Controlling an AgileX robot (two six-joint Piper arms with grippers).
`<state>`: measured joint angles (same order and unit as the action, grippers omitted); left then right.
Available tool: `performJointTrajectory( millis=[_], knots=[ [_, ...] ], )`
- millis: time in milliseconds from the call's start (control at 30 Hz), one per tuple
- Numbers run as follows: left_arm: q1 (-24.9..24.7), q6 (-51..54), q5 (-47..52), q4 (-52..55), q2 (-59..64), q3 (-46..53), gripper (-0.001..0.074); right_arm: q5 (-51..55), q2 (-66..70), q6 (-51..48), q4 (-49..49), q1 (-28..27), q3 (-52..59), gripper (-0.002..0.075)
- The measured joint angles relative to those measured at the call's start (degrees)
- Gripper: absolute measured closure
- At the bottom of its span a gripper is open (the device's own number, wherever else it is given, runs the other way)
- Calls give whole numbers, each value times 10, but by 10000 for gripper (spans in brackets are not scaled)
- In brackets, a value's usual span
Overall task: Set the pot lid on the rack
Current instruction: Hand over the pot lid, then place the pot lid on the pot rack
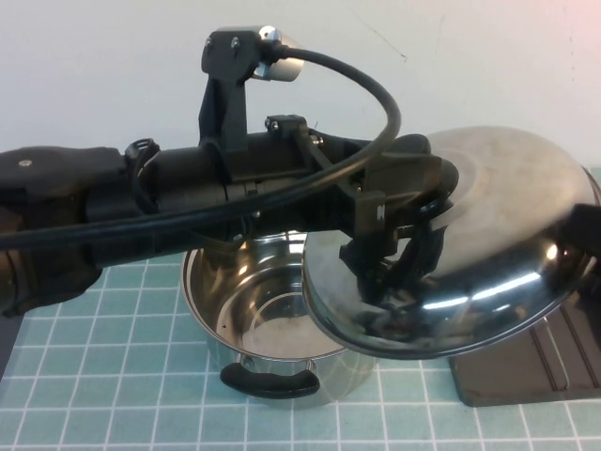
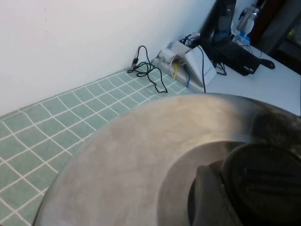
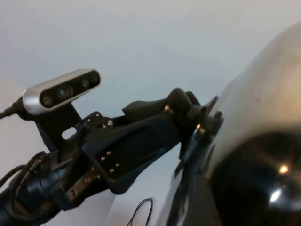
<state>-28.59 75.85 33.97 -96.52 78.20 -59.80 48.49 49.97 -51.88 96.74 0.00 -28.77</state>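
The pot lid (image 1: 488,235) is shiny and domed. It hangs tilted in the air at the right, over the pot's right rim and part of the rack. My left gripper (image 1: 427,193) reaches across from the left and is shut on the lid's black knob (image 2: 263,183); one finger (image 2: 209,197) lies against the knob. The lid fills the left wrist view (image 2: 131,160) and shows at the edge of the right wrist view (image 3: 263,94). The rack (image 1: 526,376) is a dark tray on the mat, partly hidden under the lid. My right gripper (image 1: 590,235) is a dark shape at the lid's right edge.
The open steel pot (image 1: 254,310) with a black handle (image 1: 269,381) stands on the green grid mat (image 1: 94,376) below my left arm. The white wall is close behind. Cables (image 2: 150,75) and a white box (image 2: 197,66) lie at the mat's far edge.
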Motion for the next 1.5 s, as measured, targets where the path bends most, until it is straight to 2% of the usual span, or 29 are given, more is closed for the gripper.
performJointTrajectory(
  millis=[267, 367, 500, 700, 767, 833, 933, 1067, 1133, 1233, 1333, 1367, 1500],
  knots=[
    [-1, 0, 8, 2, 1, 0, 402, 57, 100, -29, 0, 0, -68, 298],
    [-1, 0, 6, 3, 1, 0, 402, 67, 116, -48, 1, 0, -83, 369],
    [-1, 0, -6, 10, 4, 0, 402, 90, 120, -71, 11, 0, -89, 561],
    [-1, -1, -8, 19, 6, 0, 400, 99, 120, -112, 14, 2, -90, 580],
    [-1, -1, -17, 20, 6, 0, 363, 101, 120, -137, 13, 2, -90, 582],
    [-1, -1, -27, 18, 4, 0, 289, 89, 120, -165, 5, 2, -90, 659],
    [-1, 2, -38, 14, 2, 0, 199, 61, 123, -198, -18, 1, -97, 700],
    [-1, -9, -57, 29, -2, 0, 180, 65, 123, -213, -64, 1, -136, 712],
    [-1, -32, -82, 62, -14, 0, 216, 65, 116, -216, -105, 1, -162, 714],
    [-1, -75, -125, 141, -39, 0, 354, 63, 100, -202, -166, 1, -194, 715],
    [-1, -108, -145, 227, -69, 0, 585, 58, 79, -181, -201, 1, -204, 715],
    [-1, -116, -146, 255, -79, 0, 637, 57, 71, -174, -212, 1, -205, 715],
    [-1, -154, -147, 329, -117, 3, 714, 50, 56, -144, -266, 1, -205, 715]
  ],
)
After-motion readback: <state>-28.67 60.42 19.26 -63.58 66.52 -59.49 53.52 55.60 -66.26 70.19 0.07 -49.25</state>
